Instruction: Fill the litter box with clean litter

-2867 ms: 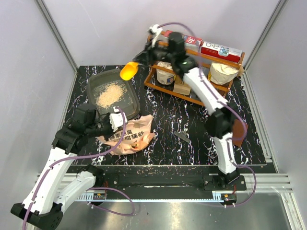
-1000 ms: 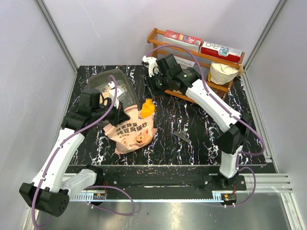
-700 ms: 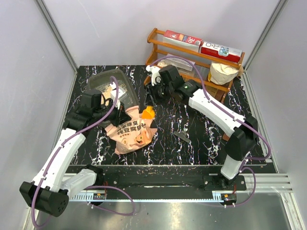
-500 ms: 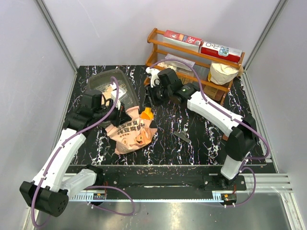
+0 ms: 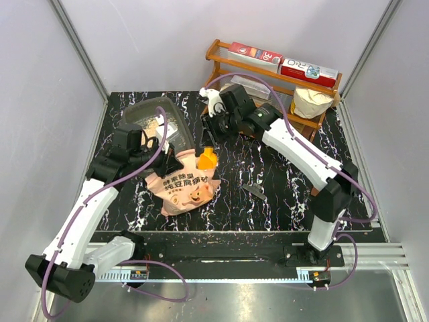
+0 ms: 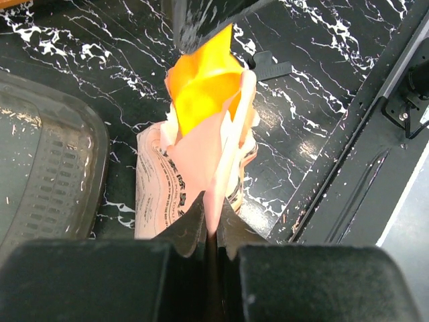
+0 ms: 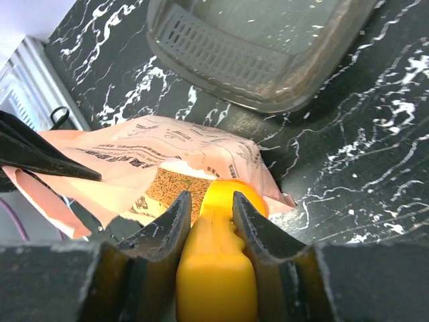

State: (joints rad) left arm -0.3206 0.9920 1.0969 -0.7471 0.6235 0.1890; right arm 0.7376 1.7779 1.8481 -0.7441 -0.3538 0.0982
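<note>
Yellow scoop (image 7: 216, 275) clamped in right gripper (image 7: 212, 204), bowl in bag (image 7: 127, 157) mouth beside litter (image 7: 166, 189); left gripper (image 6: 211, 225) pinches bag edge.

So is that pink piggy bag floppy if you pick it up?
Probably floppy: the pink bag stands up only where the left claw pinches its edge, and the rest slumps on the table. Likely bottom-heavy, since litter sits inside. It might spill if tipped, as its mouth gapes around the scoop.

Pink pig-print bag (image 5: 186, 189), yellow-orange scoop (image 5: 208, 159), grey litter box (image 5: 134, 115), black white-veined table (image 5: 268, 171)
</note>
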